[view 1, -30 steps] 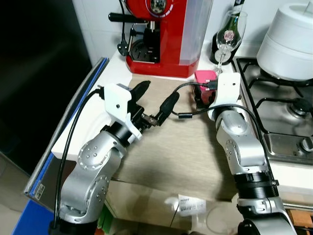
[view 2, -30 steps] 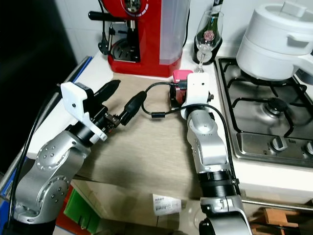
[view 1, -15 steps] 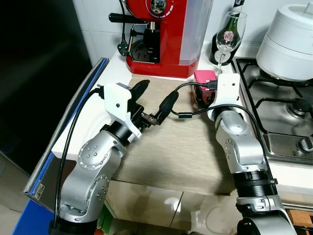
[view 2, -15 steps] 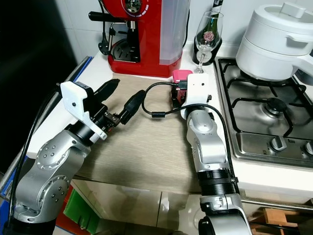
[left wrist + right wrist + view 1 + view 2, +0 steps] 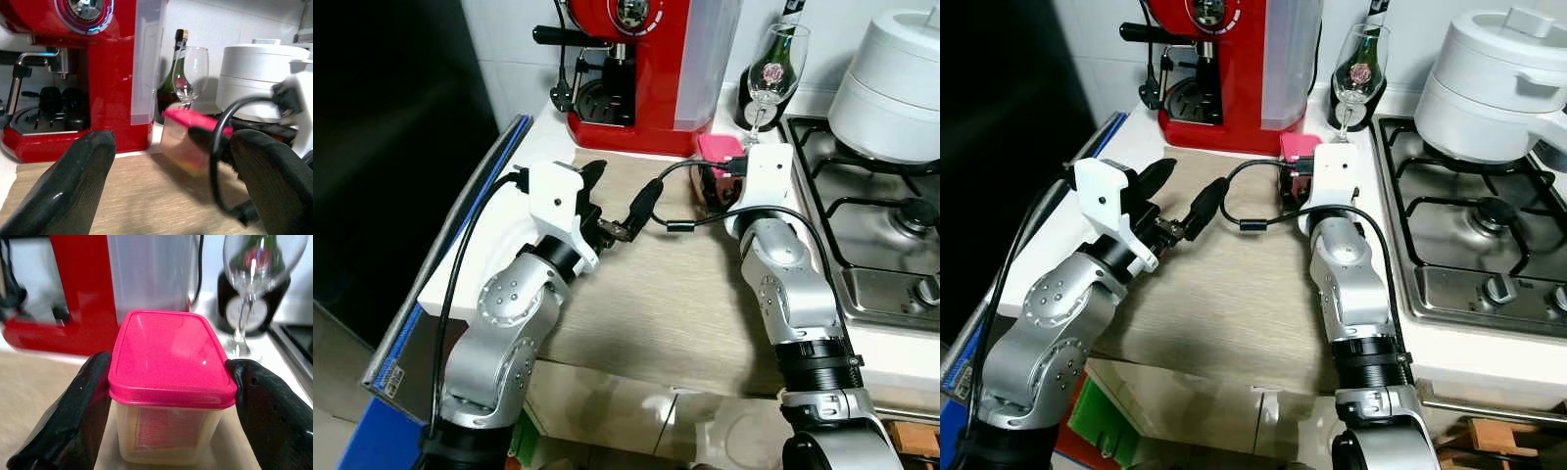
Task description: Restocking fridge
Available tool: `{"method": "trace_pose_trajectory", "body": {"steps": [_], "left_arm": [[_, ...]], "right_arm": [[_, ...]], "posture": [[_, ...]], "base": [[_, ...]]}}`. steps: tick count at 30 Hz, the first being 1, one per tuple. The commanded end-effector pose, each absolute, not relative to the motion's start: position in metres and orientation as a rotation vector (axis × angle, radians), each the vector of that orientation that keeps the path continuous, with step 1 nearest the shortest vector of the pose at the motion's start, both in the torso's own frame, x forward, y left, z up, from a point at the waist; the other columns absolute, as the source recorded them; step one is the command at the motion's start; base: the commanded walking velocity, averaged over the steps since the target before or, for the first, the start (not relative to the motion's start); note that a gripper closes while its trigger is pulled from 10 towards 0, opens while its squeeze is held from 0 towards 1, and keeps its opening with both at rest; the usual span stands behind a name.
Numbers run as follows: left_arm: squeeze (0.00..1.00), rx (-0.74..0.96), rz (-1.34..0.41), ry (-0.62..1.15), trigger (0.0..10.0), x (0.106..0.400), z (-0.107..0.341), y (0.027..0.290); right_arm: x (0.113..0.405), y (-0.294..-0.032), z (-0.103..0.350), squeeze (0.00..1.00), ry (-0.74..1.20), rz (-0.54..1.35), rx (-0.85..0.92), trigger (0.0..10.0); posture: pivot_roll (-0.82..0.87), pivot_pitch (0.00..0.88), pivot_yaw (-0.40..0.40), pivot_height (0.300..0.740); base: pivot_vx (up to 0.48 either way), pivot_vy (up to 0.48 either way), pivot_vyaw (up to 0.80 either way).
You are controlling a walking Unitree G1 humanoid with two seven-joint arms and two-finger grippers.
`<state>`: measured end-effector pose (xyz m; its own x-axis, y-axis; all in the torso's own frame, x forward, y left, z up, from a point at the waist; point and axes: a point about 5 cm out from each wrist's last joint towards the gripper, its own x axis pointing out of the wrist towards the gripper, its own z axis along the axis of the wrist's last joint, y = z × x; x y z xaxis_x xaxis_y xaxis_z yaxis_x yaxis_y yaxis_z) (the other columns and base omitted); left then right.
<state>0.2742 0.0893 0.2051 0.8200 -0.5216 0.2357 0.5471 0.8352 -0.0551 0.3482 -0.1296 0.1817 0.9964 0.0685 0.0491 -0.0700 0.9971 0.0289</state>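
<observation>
Two black fingers of the right gripper press both sides of a pink-lidded container, clasping it on the wooden worktop near its back edge, just before the red coffee machine and wine glass. Left gripper hovers beside it, fingers spread, empty.

The tub sits on the counter between the right gripper's fingers — coffee machine at its 11 o'clock, glass and bottle at 1, hob at 3. The left gripper is at the tub's 9 o'clock.
</observation>
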Motion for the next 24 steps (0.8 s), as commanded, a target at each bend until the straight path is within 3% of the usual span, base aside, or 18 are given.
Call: {"method": "trace_pose_trajectory", "body": {"steps": [1, 9, 18, 24], "left_arm": [[0.0, -0.123, -0.554, -0.227, 10.0, 0.279, 0.208, 0.09], [0.0, -0.062, -0.506, -0.218, 10.0, 0.295, 0.203, 0.088], [0.0, -0.021, -0.282, -0.205, 10.0, 0.311, 0.191, 0.104], [0.0, -0.035, -0.229, -0.208, 10.0, 0.306, 0.192, 0.113]], "right_arm": [[0.348, -0.131, 0.197, 0.0, -0.134, 0.065, 0.042, 0.0], [0.342, -0.144, 0.215, 0.0, -0.285, -0.002, -0.05, 0.0], [0.309, -0.171, 0.219, 0.0, -0.454, -0.163, -0.132, 0.0], [0.295, -0.162, 0.207, 0.0, -0.446, -0.152, -0.144, 0.0]], "posture": [[-0.02, 0.0, 0.01, 0.74], [-0.05, 0.0, 0.01, 0.74], [-0.05, 0.0, -0.011, 0.74], [-0.04, 0.0, -0.021, 0.74]], "base": [[0.0, 0.0, 0.0], [0.0, 0.0, 0.0], [-0.027, 0.0, 0.0], [-0.04, 0.0, 0.0]]}}
